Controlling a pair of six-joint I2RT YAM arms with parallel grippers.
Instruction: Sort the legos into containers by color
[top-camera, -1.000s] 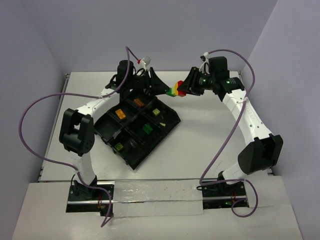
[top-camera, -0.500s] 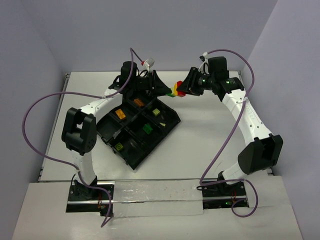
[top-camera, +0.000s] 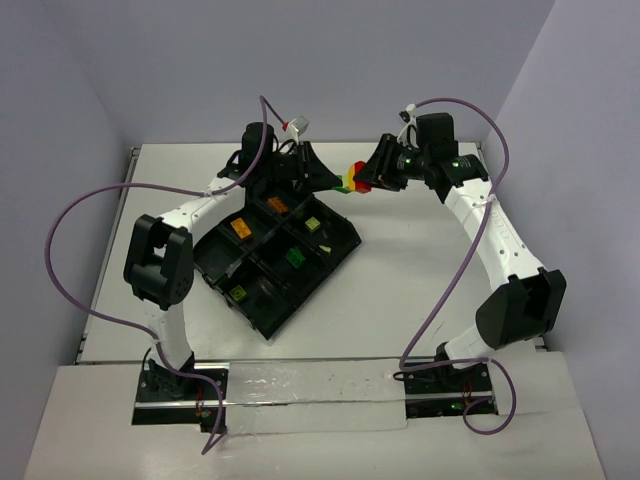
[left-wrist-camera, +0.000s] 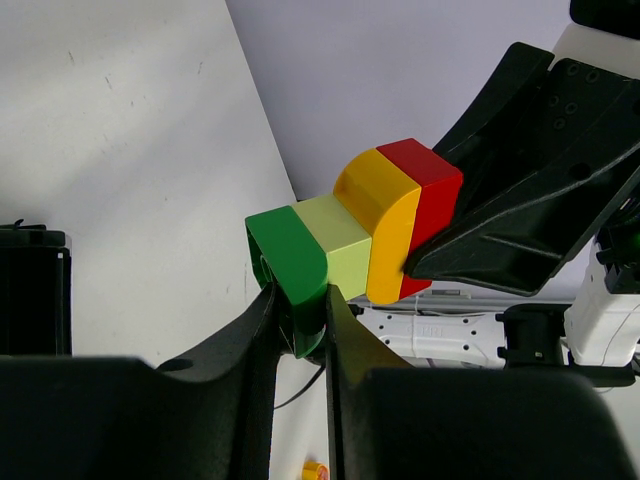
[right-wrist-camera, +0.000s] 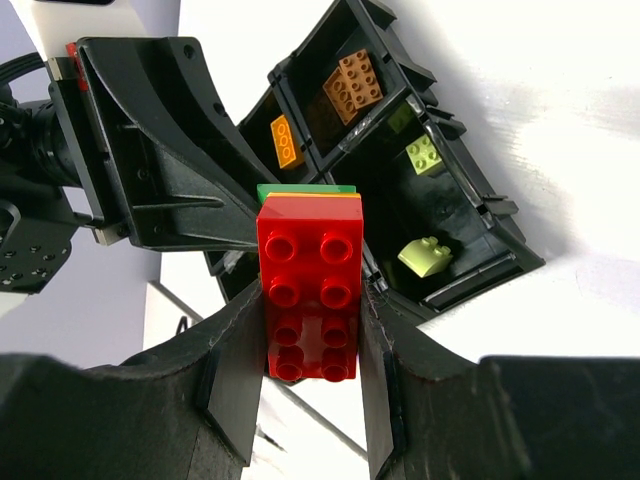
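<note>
A stack of legos (top-camera: 352, 181), green, pale yellow-green, yellow and red, hangs in the air beyond the black tray's (top-camera: 350, 240) far corner, held between both grippers. My left gripper (top-camera: 336, 182) is shut on the green brick (left-wrist-camera: 290, 262) at one end, and its jaws pinch it at the gripper (left-wrist-camera: 300, 312). My right gripper (top-camera: 369, 180) is shut on the red brick (right-wrist-camera: 310, 265) at the other end, seen stud-side in the right wrist view (right-wrist-camera: 312, 296). The pale yellow-green brick (left-wrist-camera: 337, 243) and the yellow brick (left-wrist-camera: 385, 215) sit between them.
The tray's compartments hold an orange brick (top-camera: 240, 227), a darker orange one (top-camera: 278, 206), pale yellow-green ones (top-camera: 313, 224), a green one (top-camera: 296, 257) and a yellow-green one (top-camera: 239, 292). The table (top-camera: 420, 270) has walls at the back and sides.
The left arm has shifted slightly at the wrist and elbow. The brick stack and the right gripper stay in the same place.
</note>
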